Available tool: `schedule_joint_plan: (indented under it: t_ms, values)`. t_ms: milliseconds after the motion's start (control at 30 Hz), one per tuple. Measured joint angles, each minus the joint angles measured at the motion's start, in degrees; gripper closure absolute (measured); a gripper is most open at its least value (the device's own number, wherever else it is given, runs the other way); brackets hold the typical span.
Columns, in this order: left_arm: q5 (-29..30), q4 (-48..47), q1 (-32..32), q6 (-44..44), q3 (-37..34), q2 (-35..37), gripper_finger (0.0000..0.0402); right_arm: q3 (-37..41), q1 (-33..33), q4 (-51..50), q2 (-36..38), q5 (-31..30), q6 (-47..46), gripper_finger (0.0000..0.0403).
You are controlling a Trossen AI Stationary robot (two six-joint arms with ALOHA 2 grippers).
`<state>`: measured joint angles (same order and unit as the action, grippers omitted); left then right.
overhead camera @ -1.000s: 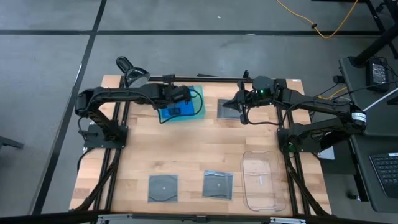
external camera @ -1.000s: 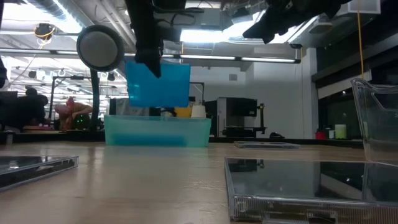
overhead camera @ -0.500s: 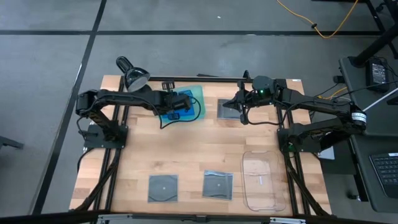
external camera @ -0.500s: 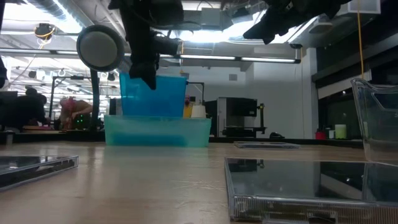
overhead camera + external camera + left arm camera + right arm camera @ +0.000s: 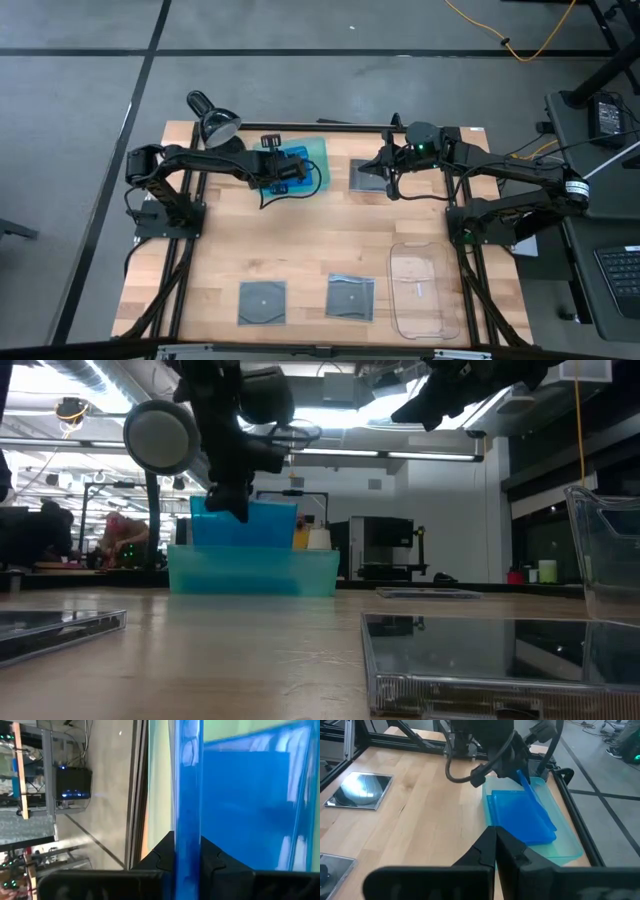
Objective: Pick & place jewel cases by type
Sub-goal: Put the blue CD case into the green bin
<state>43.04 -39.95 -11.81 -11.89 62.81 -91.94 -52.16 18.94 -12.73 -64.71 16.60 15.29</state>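
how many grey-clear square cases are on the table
3: two near the front edge, one left, one beside the clear tray, and one at the back under the right arm.

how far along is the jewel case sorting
Done: blue cases already lie in the green tray.
In hand: the left gripper holds another blue case on edge, partly down in that tray.
Left: three grey disc cases lie on the table, and the clear tray holds none. The right gripper hangs shut, empty.

A green tray (image 5: 318,152) sits at the table's (image 5: 310,240) far edge (lamp (image 5: 215,122) beside it); a clear tray (image 5: 420,290) sits nearer.
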Motion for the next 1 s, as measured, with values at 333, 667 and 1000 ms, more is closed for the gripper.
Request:
schedule_joint_plan:
  t_ms: [333, 667, 1000]
  values:
    - [1.02, 5.08, -0.29, -3.26, -2.84, -1.88, 0.0377, 0.00, 0.02, 0.00, 0.02, 0.00, 0.00, 0.0393]
    - [1.78, 8.46, -0.69, -5.39, -2.73, -5.16, 0.0377, 0.00, 0.02, -0.07, 0.02, 0.00, -0.19, 0.0393]
    - [0.94, 8.47, -1.14, -3.87, -2.73, -5.66, 0.0354, 0.00, 0.01, -0.40, 0.02, 0.01, -0.23, 0.0393]
